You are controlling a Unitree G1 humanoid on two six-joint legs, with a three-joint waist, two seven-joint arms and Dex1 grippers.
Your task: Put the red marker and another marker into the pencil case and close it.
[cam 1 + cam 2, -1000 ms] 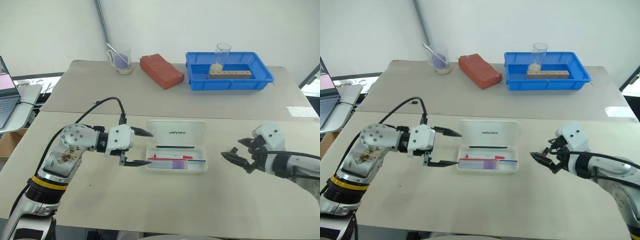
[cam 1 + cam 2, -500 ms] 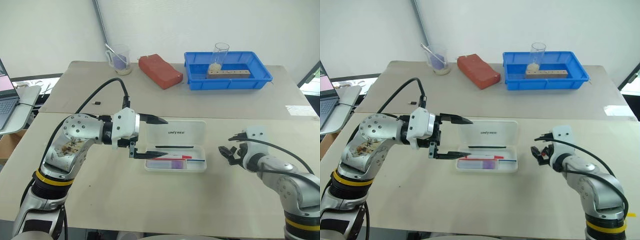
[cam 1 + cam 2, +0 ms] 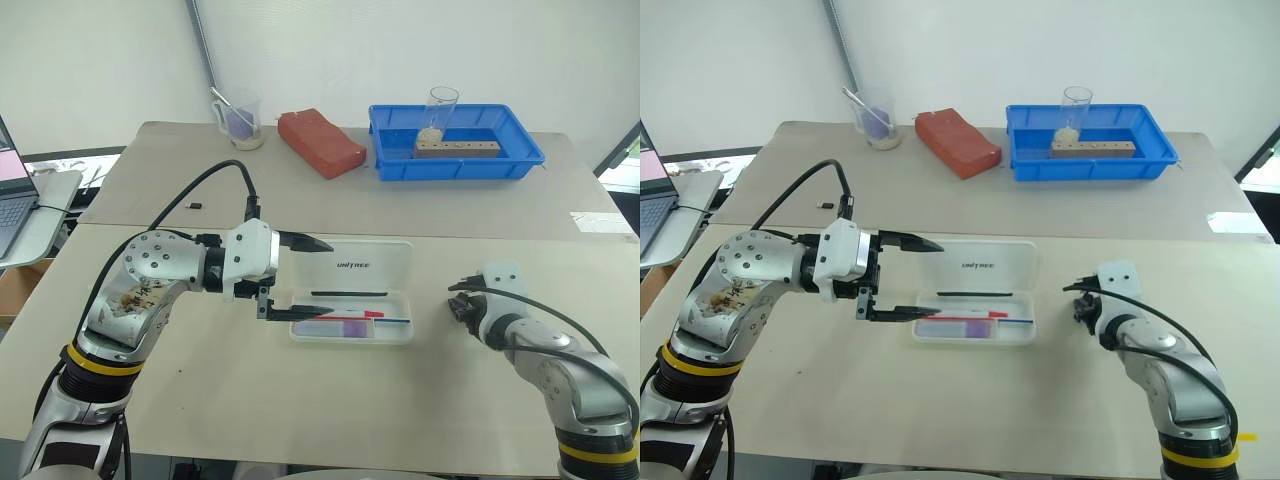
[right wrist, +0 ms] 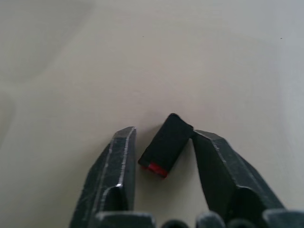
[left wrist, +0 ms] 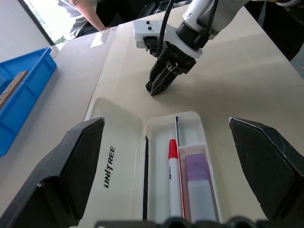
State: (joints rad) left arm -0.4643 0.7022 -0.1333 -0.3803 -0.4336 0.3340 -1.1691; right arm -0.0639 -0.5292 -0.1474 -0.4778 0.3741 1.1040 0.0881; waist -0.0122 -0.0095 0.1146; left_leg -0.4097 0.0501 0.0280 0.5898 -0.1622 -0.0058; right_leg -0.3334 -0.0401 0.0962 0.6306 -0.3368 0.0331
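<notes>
Since the earlier frame, the right claw (image 3: 1083,303) has drawn in from wide apart and come lower toward the surface (image 3: 300,400); the left claw (image 3: 297,277) has risen a little and now sits over the left end of the pencil case (image 3: 352,292). Item: pencil case, white translucent, lid laid flat open toward the far side with black lettering on it, resting mid-surface between the two arms. Item: red marker (image 5: 174,178), white barrel with red cap, lying lengthwise in the case's base. Item: lavender highlighter (image 5: 199,184) with darker purple cap, lying just beside the red marker in its own compartment of the base. Item: thin blue pen stick (image 5: 177,129), also lying in the base. Left claw: fingers spread wide, empty, one finger over the lid's left edge, the other at the base's left end. Right claw: to the right of the case, apart from it, tips pointed down at the surface, fingers drawn nearly together around a small black block with a red end (image 4: 166,145); whether they actually pinch it cannot be told. Far side: blue tray (image 3: 458,160), red brick-like block (image 3: 322,142), clear cup (image 3: 241,120).
</notes>
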